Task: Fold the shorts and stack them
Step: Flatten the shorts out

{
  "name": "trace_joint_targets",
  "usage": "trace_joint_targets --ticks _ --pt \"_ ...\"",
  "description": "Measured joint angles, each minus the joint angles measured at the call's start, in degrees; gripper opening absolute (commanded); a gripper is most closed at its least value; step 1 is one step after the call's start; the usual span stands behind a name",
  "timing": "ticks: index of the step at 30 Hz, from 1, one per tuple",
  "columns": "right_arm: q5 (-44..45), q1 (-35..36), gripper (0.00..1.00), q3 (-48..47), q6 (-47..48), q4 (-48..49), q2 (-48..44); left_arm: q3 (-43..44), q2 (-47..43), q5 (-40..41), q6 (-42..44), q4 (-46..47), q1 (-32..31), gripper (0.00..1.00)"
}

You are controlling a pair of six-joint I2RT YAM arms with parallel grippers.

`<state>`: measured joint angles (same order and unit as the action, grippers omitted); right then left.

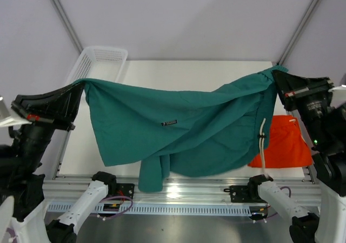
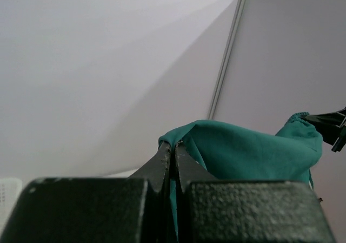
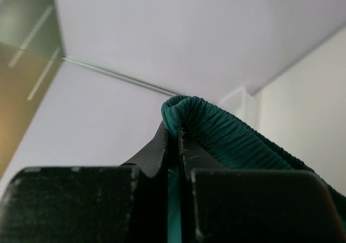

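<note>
Teal shorts [image 1: 178, 129] hung stretched btwn both pincers, above the table [image 1: 162, 70]. L gripper [image 2: 172, 146] was pinched tight on a fabric edge. R gripper [image 3: 173, 132] was clamped on the ribbed waistband [image 3: 227, 135], jaws nearly meeting. Cloth sagged btwn the two, w/ one leg dangling to the near table edge; contact there unclear. Drawstring [image 1: 262, 140] hung just below R gripper. Orange shorts [image 1: 285, 144] lay flat on the table under R gripper. Basket [image 1: 100, 59] sat just behind L gripper. White tabletop showed beyond the span.
</note>
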<state>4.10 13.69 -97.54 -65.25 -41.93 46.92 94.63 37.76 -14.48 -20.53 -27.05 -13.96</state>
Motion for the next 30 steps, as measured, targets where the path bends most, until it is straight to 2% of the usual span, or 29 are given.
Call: trace_joint_targets --ticks 2,5,10,13,17,18,19,20,21,22,24,27,28,29,30 --pt "0.0 0.0 0.0 -0.6 -0.3 -3.4 2.5 -0.9 1.4 0.3 -0.3 -0.4 0.0 0.0" --pt "-0.3 0.0 0.0 2.2 -0.9 -4.4 7.4 -7.4 2.7 1.3 -1.1 2.5 0.0 0.0" --pt "-0.3 -0.2 0.0 19.1 -3.3 -0.7 13.7 -28.2 7.7 3.8 -4.0 10.6 0.0 0.0" --pt "-0.2 -0.9 0.0 25.4 -4.8 0.6 19.8 -36.4 15.4 5.5 -6.8 13.3 0.4 0.0" --pt "0.1 -1.4 0.0 25.7 -6.1 8.7 33.9 -44.6 29.6 7.1 -12.6 20.3 3.5 0.0" --pt "0.0 -1.5 0.02 23.5 -5.5 11.2 39.5 -44.8 33.6 7.3 -13.9 21.6 4.8 0.0" --pt "0.1 -1.6 0.18 20.5 -4.8 13.1 44.2 -44.8 37.0 7.1 -15.1 23.1 6.1 0.0" --pt "-1.1 -1.8 0.77 15.2 -3.4 15.0 51.2 -44.7 40.8 7.0 -16.5 25.0 7.8 0.04" --pt "-2.5 -2.1 0.99 8.0 -1.9 16.2 58.7 -44.3 44.1 6.6 -17.8 26.6 9.9 0.52" --pt "-4.4 -2.3 1.0 -2.6 0.1 15.7 68.3 -43.9 46.8 6.1 -18.7 27.4 12.0 0.72" --pt "-7.4 -2.8 0.99 -23.4 4.0 14.3 84.0 -41.5 50.7 5.8 -20.6 26.3 15.4 0.99" --pt "-9.7 -3.3 1.0 -50.1 8.1 5.0 101.7 -36.5 52.6 6.6 -21.4 25.5 17.5 0.99" --pt "-10.4 -3.5 1.0 -52.2 9.6 4.2 103.7 -35.6 51.7 6.9 -21.3 25.5 17.4 0.99" --pt "-10.8 -3.8 1.0 -50.4 10.9 2.6 103.3 -35.2 50.1 7.3 -21.0 25.3 17.1 0.99" --pt "-10.9 -4.0 1.0 -44.0 12.1 4.1 100.3 -35.2 48.0 8.0 -20.5 24.7 16.6 0.99"
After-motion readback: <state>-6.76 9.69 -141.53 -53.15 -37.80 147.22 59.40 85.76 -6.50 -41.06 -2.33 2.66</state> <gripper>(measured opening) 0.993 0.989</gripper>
